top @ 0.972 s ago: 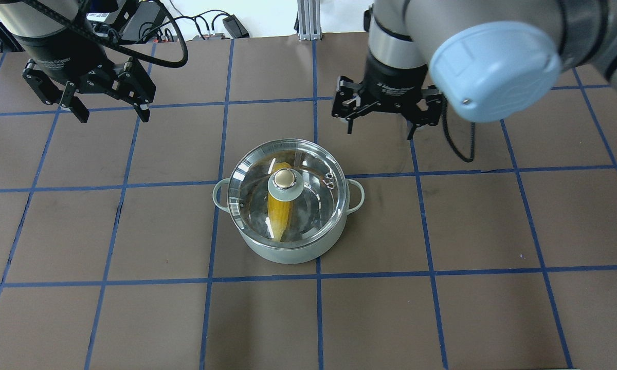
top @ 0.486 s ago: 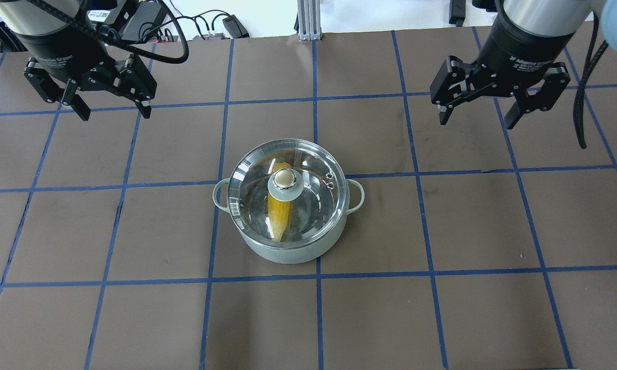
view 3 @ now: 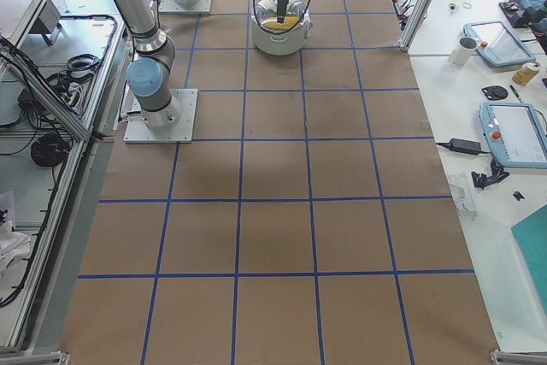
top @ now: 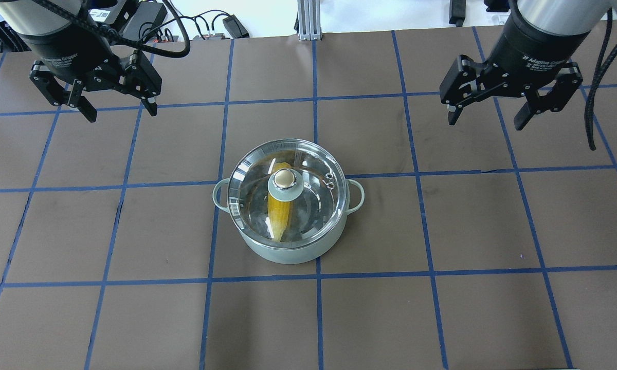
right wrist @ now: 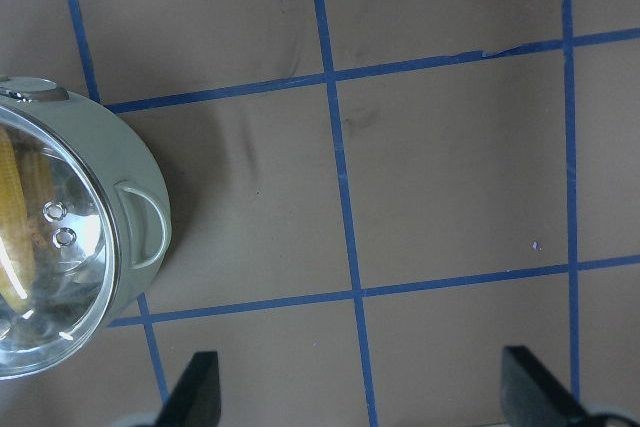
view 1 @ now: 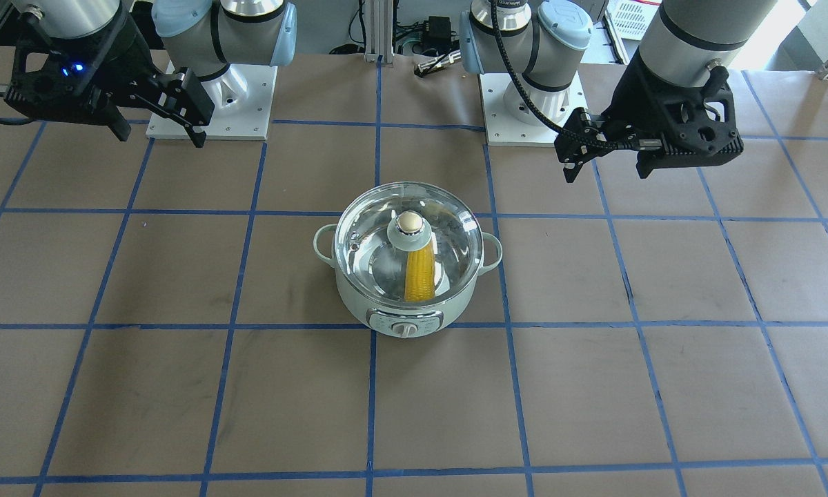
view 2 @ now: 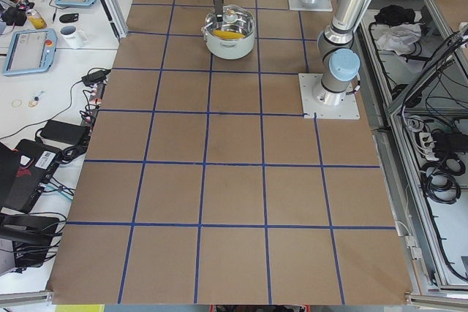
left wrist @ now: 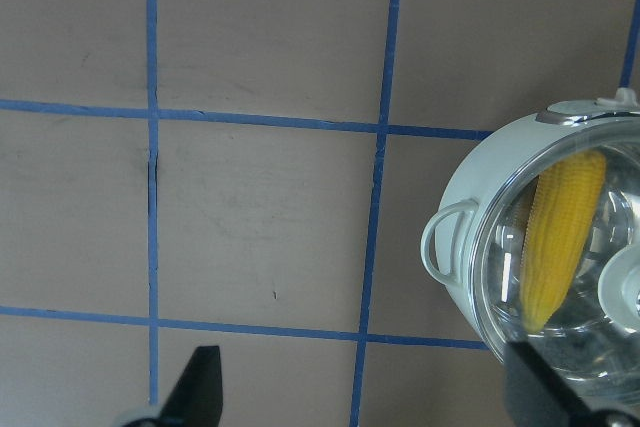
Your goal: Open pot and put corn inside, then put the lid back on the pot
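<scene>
Corn (top: 279,216) lies inside the pot (top: 288,252) at the centre of the desk (top: 133,231), under the seated lid (top: 285,186). The last step looks done, so the next move calls only for keeping clear. At ten o'clock the left gripper (top: 122,114) hangs empty, fingers (top: 87,110) spread wide. At two o'clock the right gripper (top: 484,123) matches it. Count: one corn, one pot, one lid, two grippers.
</scene>
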You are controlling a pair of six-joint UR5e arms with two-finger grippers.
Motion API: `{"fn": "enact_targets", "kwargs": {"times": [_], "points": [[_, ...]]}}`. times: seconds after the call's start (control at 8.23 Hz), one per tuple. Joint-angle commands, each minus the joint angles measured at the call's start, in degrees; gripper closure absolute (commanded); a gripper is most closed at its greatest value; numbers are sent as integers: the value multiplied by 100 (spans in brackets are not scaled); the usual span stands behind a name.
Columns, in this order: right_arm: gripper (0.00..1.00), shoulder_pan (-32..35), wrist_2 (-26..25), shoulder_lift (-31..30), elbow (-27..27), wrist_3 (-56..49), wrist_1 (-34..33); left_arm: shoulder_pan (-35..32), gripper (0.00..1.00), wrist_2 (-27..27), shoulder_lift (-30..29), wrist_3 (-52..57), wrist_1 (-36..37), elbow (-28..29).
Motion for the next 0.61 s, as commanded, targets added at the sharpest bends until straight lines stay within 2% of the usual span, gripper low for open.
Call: {"fn": "enact_targets", "kwargs": {"times": [0.0,0.49], "points": [[0,10,47,10,-17,586,-39,0,0,0,18,-21,-6,-5],[0,371,20,72,-44,932,-56,0,0,36,44,-12,-6,-5]]}}
